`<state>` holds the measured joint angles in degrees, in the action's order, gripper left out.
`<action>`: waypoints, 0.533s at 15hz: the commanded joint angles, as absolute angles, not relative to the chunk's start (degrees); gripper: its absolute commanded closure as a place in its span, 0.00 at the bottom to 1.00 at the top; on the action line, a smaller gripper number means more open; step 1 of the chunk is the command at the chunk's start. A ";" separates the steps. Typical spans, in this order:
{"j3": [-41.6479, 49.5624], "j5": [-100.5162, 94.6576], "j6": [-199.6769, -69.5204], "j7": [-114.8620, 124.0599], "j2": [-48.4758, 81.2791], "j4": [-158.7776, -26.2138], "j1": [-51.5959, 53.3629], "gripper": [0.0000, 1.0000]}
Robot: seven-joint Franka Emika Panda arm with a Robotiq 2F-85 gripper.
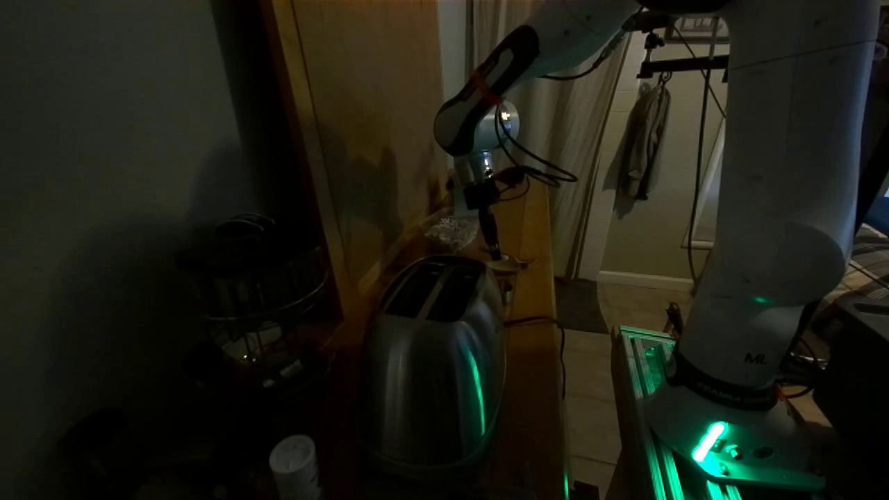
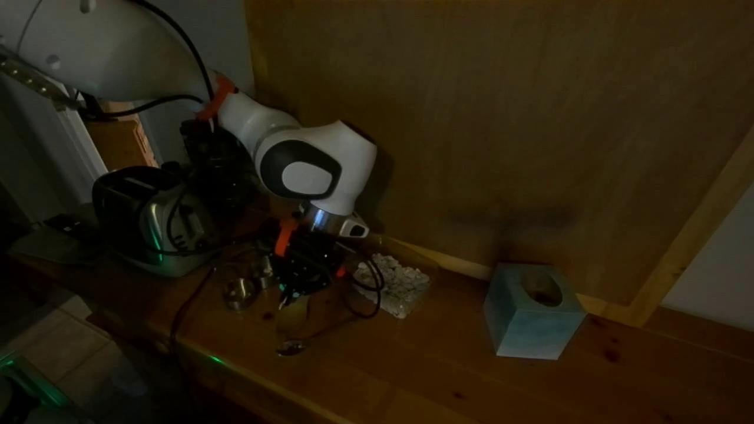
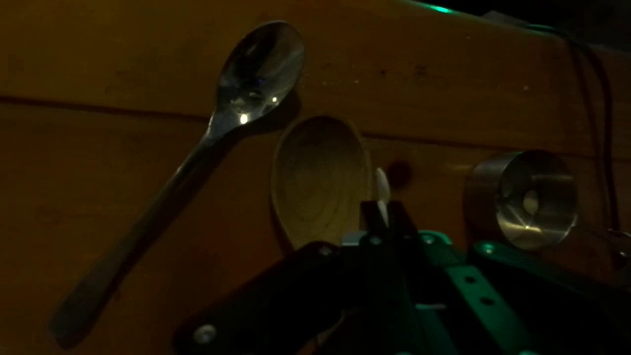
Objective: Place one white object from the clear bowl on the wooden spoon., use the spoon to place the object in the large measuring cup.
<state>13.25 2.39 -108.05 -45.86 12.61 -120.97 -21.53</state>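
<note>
My gripper (image 3: 387, 211) is shut on a small white object (image 3: 383, 185) that sticks out past the fingertips in the wrist view. The fingertips are by the right edge of the wooden spoon (image 3: 320, 182); its bowl is empty and most of its handle is hidden under the gripper. A metal measuring cup (image 3: 485, 192), holding one white object (image 3: 531, 202), stands to the right. In an exterior view two metal cups show, one in front (image 2: 238, 293) and one behind (image 2: 263, 271); I cannot tell which is larger. The clear bowl (image 2: 397, 287), full of white pieces, stands behind my gripper (image 2: 285, 299).
A metal spoon (image 3: 266, 74) lies left of the wooden spoon. A toaster (image 1: 437, 368) stands near the cups, with a black cord (image 3: 604, 98) running by the table edge. A light blue tissue box (image 2: 533, 318) stands beyond the bowl, by the wooden panel (image 2: 500, 147).
</note>
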 commanded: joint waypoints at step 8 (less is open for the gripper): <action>14.10 -2.00 -113.01 -47.18 10.96 -123.84 -21.06 0.98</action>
